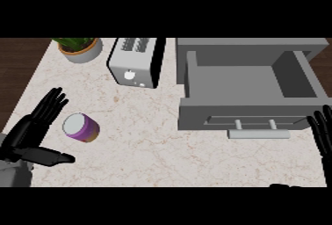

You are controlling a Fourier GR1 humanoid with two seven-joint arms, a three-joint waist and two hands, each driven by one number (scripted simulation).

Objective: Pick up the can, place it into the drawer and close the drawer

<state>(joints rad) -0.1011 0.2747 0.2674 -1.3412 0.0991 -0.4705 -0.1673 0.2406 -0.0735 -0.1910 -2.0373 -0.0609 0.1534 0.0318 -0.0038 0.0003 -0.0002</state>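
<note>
Left hand (pixel 32 127) spread open beside purple can (pixel 81 127), label unreadable; right hand (pixel 322 134) open near open drawer (pixel 250 83).

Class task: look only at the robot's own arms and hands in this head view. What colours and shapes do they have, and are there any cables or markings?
The left hand is matte black, with long, slender, segmented fingers and a thumb, on a grey forearm at the lower left corner. The right hand is equally black and slim-fingered; its forearm is out of view. No cables or markings show.
</note>
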